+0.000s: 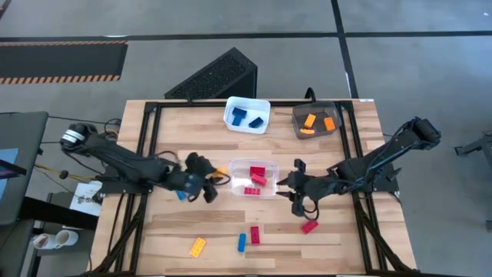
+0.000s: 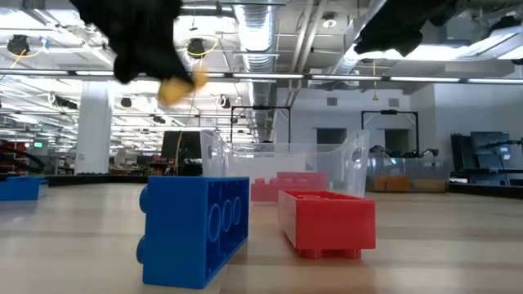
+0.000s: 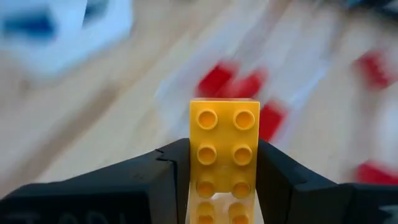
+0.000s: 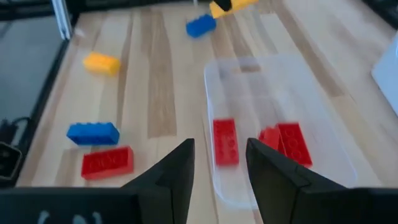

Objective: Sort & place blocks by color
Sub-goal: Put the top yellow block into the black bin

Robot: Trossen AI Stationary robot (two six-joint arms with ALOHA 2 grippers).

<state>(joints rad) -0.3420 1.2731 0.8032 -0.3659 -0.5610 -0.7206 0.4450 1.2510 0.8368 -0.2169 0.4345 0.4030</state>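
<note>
My left gripper (image 1: 209,181) is shut on a yellow brick (image 3: 224,149) and hangs just left of the clear bin (image 1: 252,178). In the low view the brick (image 2: 176,86) is up in the air. The clear bin holds several red bricks (image 4: 225,142). My right gripper (image 4: 217,168) is open and empty over the bin's right end (image 1: 296,185). Loose bricks lie flat on the table: a blue one (image 1: 181,196) under the left arm, a red one (image 1: 310,226), and yellow (image 1: 197,246), blue (image 1: 241,242) and red (image 1: 254,235) ones near the near edge. My left gripper pinches the yellow brick between its two fingers, one on each long side (image 3: 194,163). The studded face shows to the wrist camera and the brick's free end sticks out past the fingertips. The fingers point toward the table's right. The brick is lifted clear of the table.
A white bin (image 1: 247,114) with blue bricks and a grey bin (image 1: 315,121) with orange bricks stand at the far edge. In the low view a blue brick (image 2: 196,229) and a red brick (image 2: 327,220) lie in front of the clear bin (image 2: 282,167).
</note>
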